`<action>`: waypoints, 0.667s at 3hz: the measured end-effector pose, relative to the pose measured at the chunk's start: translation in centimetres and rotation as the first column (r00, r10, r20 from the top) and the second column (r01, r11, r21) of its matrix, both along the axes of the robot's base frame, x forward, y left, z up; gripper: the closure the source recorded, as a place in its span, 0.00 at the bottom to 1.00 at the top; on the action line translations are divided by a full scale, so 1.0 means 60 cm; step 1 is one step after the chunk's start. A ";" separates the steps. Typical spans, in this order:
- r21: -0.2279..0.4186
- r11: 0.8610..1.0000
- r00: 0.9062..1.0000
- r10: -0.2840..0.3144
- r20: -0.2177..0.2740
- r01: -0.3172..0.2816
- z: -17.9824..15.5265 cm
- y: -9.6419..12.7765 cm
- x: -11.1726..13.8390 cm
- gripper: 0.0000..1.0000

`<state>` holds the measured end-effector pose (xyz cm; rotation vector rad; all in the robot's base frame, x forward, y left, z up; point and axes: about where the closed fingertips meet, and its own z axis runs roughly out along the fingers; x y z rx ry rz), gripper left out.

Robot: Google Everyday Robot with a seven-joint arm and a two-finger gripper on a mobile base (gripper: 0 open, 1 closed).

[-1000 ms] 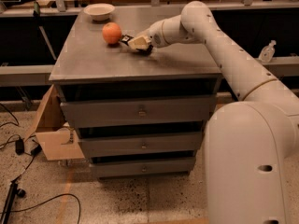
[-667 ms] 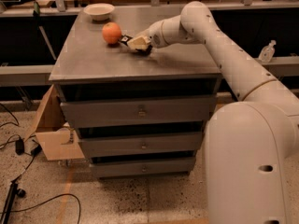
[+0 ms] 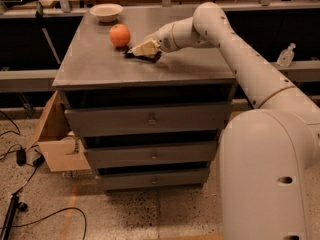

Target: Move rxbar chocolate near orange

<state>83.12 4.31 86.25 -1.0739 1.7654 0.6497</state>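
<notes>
The orange sits on the grey cabinet top, left of centre. The rxbar chocolate is a dark flat bar lying low on the top just right of the orange, a short gap away. My gripper is right over the bar and covers most of it; only the bar's dark ends show at either side. The white arm reaches in from the right.
A shallow white bowl stands at the back left of the top. The cabinet has three drawers below. A cardboard box and cables lie on the floor at the left.
</notes>
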 end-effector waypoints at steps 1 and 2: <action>0.008 1.000 1.000 -0.001 0.008 0.001 0.004 0.001 -0.001 0.00; 0.041 0.997 0.998 -0.062 0.022 0.061 0.026 -0.039 -0.004 0.00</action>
